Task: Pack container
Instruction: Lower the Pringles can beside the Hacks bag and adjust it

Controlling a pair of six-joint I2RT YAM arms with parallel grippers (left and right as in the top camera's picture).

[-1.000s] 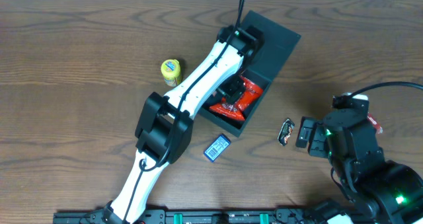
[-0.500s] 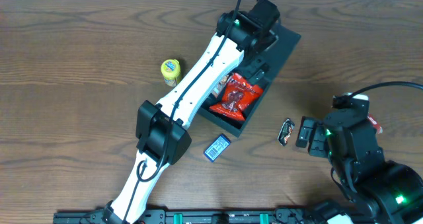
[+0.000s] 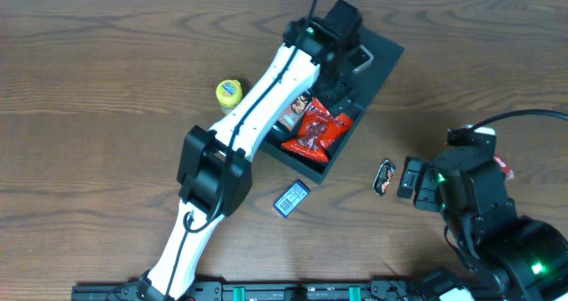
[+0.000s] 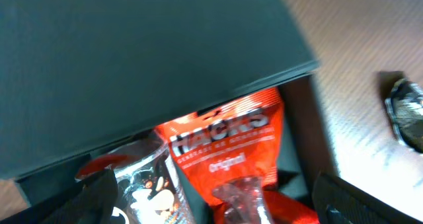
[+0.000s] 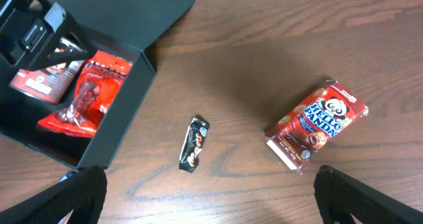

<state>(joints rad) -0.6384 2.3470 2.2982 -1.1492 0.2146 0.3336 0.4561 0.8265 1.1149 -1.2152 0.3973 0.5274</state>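
The container (image 3: 348,123) is a dark, shallow box lying at an angle, its flap lid (image 3: 377,52) open toward the back right. Inside lie a red Hacks bag (image 3: 317,128) and a printed packet (image 3: 293,112). My left gripper (image 3: 346,70) hovers open over the box's back part with nothing in it. The left wrist view shows the lid (image 4: 132,65), the red bag (image 4: 231,145) and the printed packet (image 4: 149,191) below. My right gripper (image 3: 404,178) stands open and high at the right, next to a small dark wrapper (image 3: 384,177).
A yellow-capped item (image 3: 229,94) stands left of the box. A blue packet (image 3: 291,199) lies in front of it. In the right wrist view, a red Hello Panda box (image 5: 317,125) lies right of the dark wrapper (image 5: 195,143). The left arm spans the table's middle.
My left gripper has lifted off the red bag and drawn back toward the lid. The bag lies in the box, and the packet beside it now shows. The right arm is still.
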